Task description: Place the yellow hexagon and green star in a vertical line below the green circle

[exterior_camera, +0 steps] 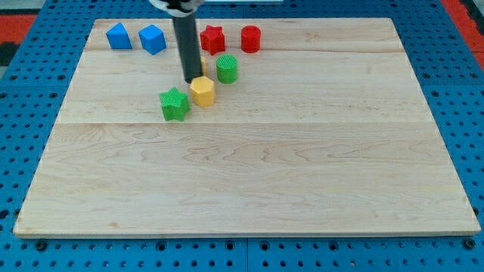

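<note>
The green circle (227, 68) stands near the top middle of the wooden board (249, 174). The yellow hexagon (202, 91) sits just below and to the left of it, close but apart. The green star (175, 103) lies lower left of the hexagon, almost touching it. My tip (191, 79) comes down from the view's top as a dark rod and rests at the hexagon's upper left edge, above and right of the star and left of the circle.
Along the board's top edge stand a blue block (119, 36), a second blue block (152, 39), a red star (212, 38) and a red cylinder (250, 38). A blue pegboard (461, 91) surrounds the board.
</note>
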